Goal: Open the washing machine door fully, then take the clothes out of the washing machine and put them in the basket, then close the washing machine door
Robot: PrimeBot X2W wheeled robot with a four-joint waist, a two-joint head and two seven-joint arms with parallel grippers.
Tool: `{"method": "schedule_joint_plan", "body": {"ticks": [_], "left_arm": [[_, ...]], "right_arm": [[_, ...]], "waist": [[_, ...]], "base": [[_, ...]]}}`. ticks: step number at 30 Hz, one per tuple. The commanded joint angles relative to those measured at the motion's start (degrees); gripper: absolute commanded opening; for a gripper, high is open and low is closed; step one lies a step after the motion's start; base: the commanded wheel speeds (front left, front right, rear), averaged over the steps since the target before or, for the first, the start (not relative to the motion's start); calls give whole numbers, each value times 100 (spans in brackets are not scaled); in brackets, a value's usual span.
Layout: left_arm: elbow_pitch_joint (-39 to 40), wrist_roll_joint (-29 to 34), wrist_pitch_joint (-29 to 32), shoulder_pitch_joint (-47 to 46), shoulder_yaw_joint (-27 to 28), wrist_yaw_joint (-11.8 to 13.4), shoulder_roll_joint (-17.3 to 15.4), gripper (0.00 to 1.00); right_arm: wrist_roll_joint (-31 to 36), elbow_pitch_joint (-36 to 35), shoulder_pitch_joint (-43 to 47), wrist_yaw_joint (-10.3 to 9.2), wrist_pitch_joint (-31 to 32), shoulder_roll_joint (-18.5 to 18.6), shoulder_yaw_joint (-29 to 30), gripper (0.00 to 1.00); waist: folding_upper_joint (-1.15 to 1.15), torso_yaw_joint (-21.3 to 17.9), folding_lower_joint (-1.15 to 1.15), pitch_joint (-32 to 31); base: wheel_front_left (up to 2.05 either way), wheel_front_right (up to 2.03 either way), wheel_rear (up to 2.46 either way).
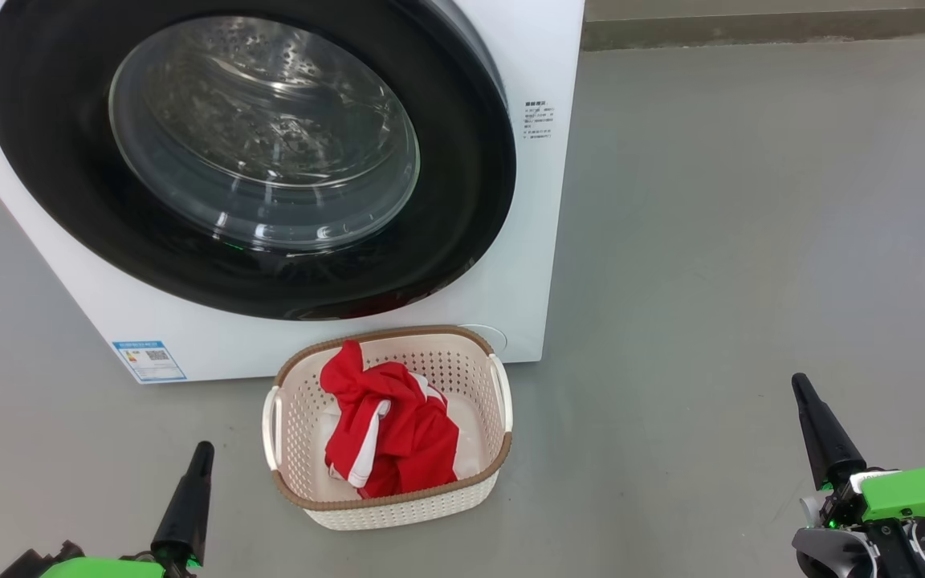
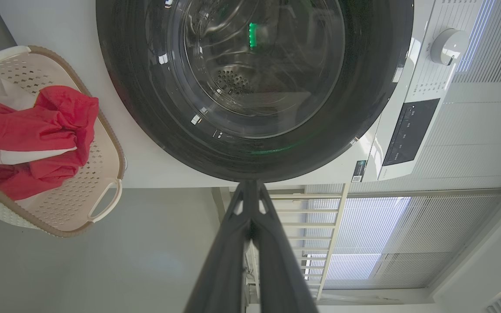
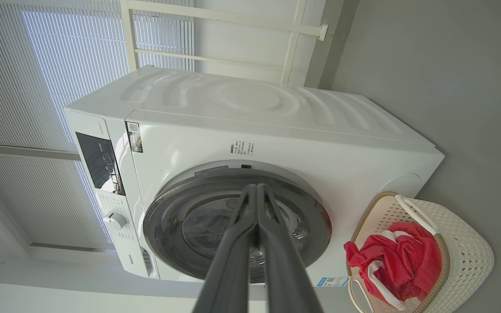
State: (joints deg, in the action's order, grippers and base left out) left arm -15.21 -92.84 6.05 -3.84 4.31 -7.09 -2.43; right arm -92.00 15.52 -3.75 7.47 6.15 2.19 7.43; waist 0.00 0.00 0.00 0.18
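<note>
Before the shut washing machine door (image 1: 446, 241), the clothes (image 1: 394, 425) lie in the basket (image 1: 386, 502) — between left gripper (image 1: 202, 451) and right gripper (image 1: 800, 385), clear of both, fingers pressed together, empty.

The left gripper (image 2: 250, 187) had fingers pressed together, tips pointing at the black rim of the washing machine door (image 2: 146, 108), shut flush on the washing machine (image 2: 168, 171); red clothes (image 2: 28, 139) lay heaped in the basket (image 2: 114, 148) alongside
</note>
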Motion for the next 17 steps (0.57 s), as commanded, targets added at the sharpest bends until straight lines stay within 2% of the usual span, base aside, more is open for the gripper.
{"method": "schedule_joint_plan", "body": {"ticks": [1,17], "left_arm": [[117,58,34,-234,209,-40,-57,0],[117,61,37,-234,213,-40,-54,0]], "right_arm": [[-16,-150,-243,2,35,72,-90,0],[-15,-149,-243,2,36,71,-89,0]], "waist": [[0,0,0,0],[0,0,0,0]], "base": [[0,0,0],[0,0,0]]}}
